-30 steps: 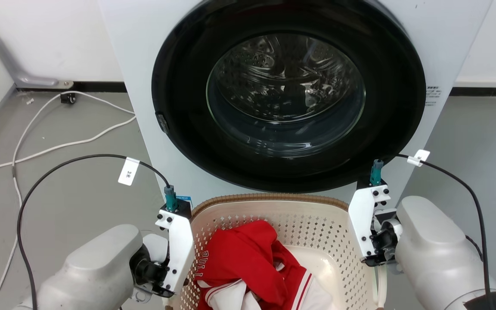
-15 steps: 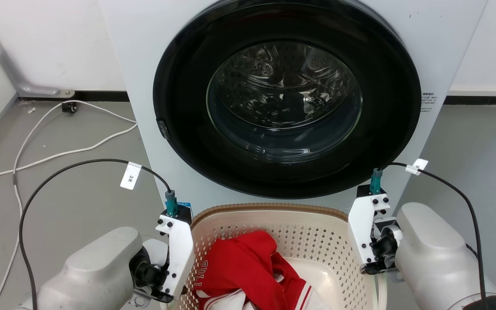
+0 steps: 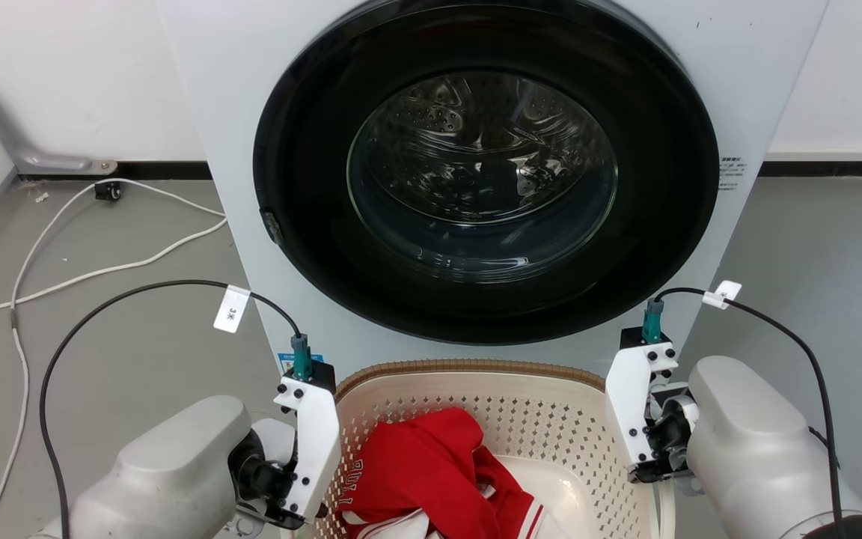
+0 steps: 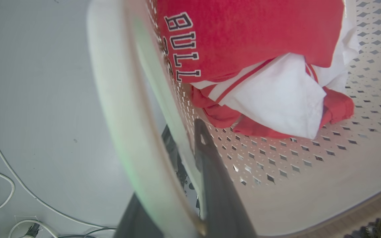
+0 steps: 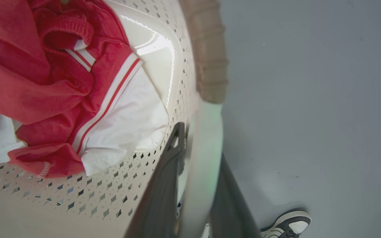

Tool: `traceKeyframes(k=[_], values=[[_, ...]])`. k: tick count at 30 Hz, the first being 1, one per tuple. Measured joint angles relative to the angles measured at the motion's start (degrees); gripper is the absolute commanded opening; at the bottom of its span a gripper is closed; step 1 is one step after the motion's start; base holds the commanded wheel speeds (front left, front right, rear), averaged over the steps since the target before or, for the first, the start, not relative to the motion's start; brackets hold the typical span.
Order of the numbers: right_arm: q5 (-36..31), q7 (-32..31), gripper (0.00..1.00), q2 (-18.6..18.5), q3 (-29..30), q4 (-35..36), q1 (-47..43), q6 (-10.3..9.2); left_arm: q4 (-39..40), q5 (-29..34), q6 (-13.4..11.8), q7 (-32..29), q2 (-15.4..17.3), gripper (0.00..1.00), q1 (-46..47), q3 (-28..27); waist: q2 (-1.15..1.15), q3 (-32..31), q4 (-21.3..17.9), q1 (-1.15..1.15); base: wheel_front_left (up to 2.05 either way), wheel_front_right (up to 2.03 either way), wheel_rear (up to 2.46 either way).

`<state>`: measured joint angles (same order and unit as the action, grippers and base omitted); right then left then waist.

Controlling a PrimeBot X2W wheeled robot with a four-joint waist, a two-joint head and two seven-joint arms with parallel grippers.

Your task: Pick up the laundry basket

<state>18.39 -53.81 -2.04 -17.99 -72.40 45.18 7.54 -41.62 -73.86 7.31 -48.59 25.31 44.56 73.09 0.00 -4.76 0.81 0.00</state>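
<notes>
The laundry basket (image 3: pixel 476 368), cream perforated plastic with a brown woven-look rim, sits low in the head view between my two wrists. It holds red and white clothes (image 3: pixel 420 468). In the left wrist view my left gripper (image 4: pixel 182 132) is shut on the basket's left side, one finger (image 4: pixel 210 165) inside the wall and the white handle (image 4: pixel 121 109) crossing in front. The right wrist view has my right gripper (image 5: pixel 200 142) shut over the white right handle (image 5: pixel 207 138), with one finger (image 5: pixel 167 165) inside the basket (image 5: pixel 78 198).
A white washing machine (image 3: pixel 199 112) with a shut round dark door (image 3: pixel 483 172) stands directly behind the basket. White cables (image 3: pixel 102 266) lie on the grey floor to the left. A person's shoe (image 5: pixel 286 224) stands on the floor by the basket's right side.
The whole head view has shifted, so the camera moved. The basket and both wrists sit slightly lower in the picture. Both grippers keep their hold on the basket's sides.
</notes>
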Motion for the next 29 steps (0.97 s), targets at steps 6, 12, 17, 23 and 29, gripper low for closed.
traceKeyframes(k=[6,12,17,23,29], values=[[-0.1,-0.1,0.0,0.0,0.3,-0.3,-0.1,0.0,0.1,0.0,0.0,-0.5,-0.1,0.0,0.0,0.0,0.0,-0.1,-0.2,0.0,0.0,0.0,0.0],[-0.1,0.3,0.0,0.0,0.3,-0.5,-0.1,0.0,0.2,-0.3,0.0,-0.7,-0.1,0.0,0.0,0.1,0.0,0.0,-0.4,0.0,0.0,0.0,0.0],[-0.3,0.3,0.0,0.0,0.6,-0.7,-0.1,0.0,0.2,-0.5,0.0,-0.7,0.0,0.0,0.0,0.1,0.0,0.2,-0.6,0.0,0.0,0.0,0.0],[-0.4,0.2,0.0,0.0,0.8,-0.8,0.0,0.01,0.2,-0.5,0.0,-0.8,0.0,0.0,0.0,0.1,0.0,0.5,-0.7,0.0,0.0,0.0,0.0],[-0.3,0.0,0.0,0.0,0.8,-0.9,0.1,0.01,-0.1,-0.5,0.0,-1.0,-0.1,0.0,0.1,0.1,0.0,0.6,-0.7,0.0,0.0,0.0,0.0]])
